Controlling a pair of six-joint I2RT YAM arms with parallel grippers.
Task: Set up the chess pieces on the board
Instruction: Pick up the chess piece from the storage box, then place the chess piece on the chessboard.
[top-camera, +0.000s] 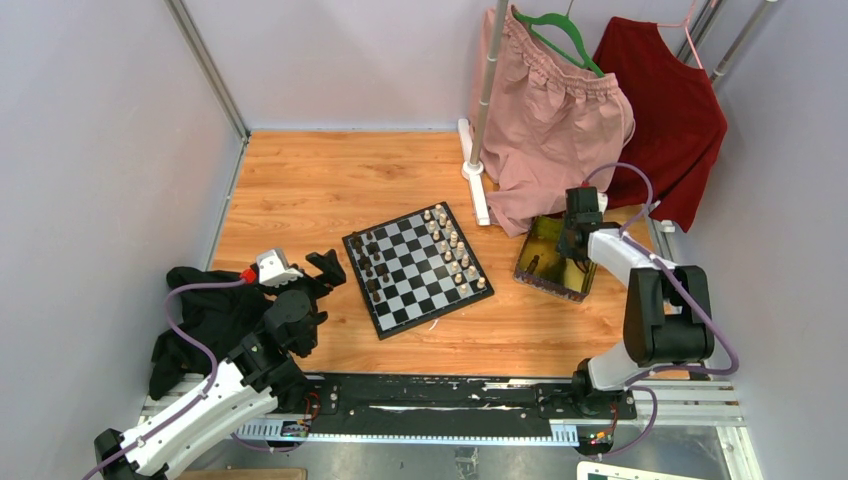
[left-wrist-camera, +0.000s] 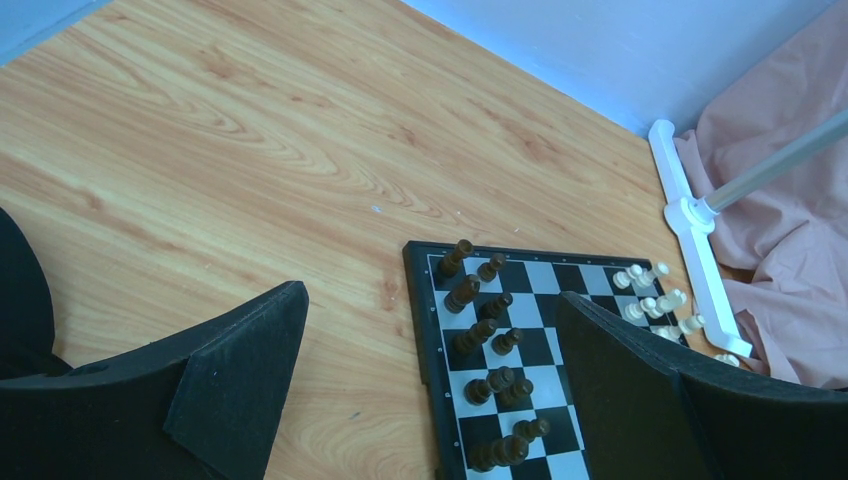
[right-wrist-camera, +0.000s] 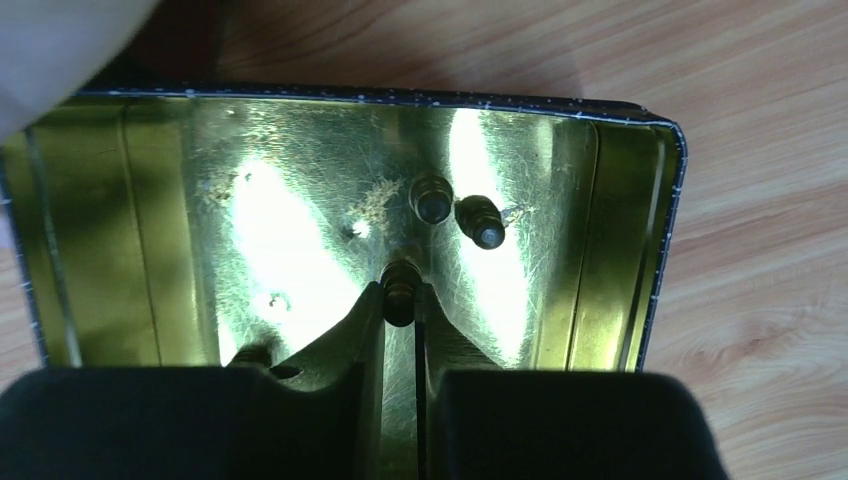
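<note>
The board (top-camera: 428, 280) lies mid-table, with dark chess pieces (top-camera: 368, 265) along its left side and cream ones (top-camera: 455, 250) along its right. In the left wrist view those dark pieces (left-wrist-camera: 480, 335) stand in two rows on the board (left-wrist-camera: 575, 275). My left gripper (top-camera: 305, 280) hovers open by the board's left edge, its jaws (left-wrist-camera: 430, 295) wide and holding nothing. My right gripper (top-camera: 572, 245) reaches down into the gold tray (top-camera: 545, 250). Its fingertips (right-wrist-camera: 400, 300) pinch a dark chess piece (right-wrist-camera: 399, 278). Two more dark pieces (right-wrist-camera: 432, 200) (right-wrist-camera: 482, 222) lie just beyond it.
Another dark piece (right-wrist-camera: 250, 352) shows partly beside my right gripper's left finger inside the tray (right-wrist-camera: 620, 230). A white rack foot (top-camera: 475, 180), a pink garment (top-camera: 550, 120) and a red one (top-camera: 670, 110) crowd the back right. Black cloth (top-camera: 205, 315) lies by the left arm.
</note>
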